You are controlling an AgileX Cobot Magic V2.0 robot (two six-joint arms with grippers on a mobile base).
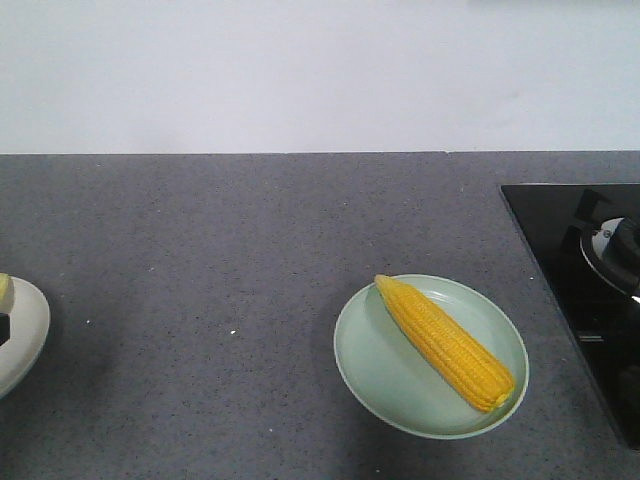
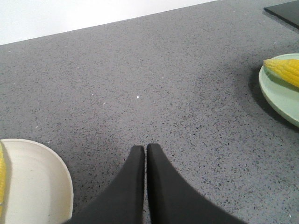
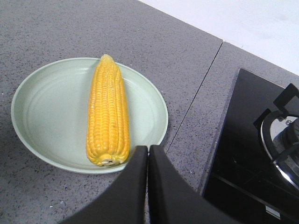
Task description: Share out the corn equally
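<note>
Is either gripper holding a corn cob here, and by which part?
Nothing is held. The left gripper and right gripper are both shut and empty.

both grippers' fingers (image 2: pixel 133 186) are matte black (smooth, curved), tapering to narrow tips.

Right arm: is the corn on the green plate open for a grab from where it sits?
Probably yes. The right pincer sits shut just off the blunt end of the corn, which lies alone on the green plate; nothing lies between them. It must open first.
</note>
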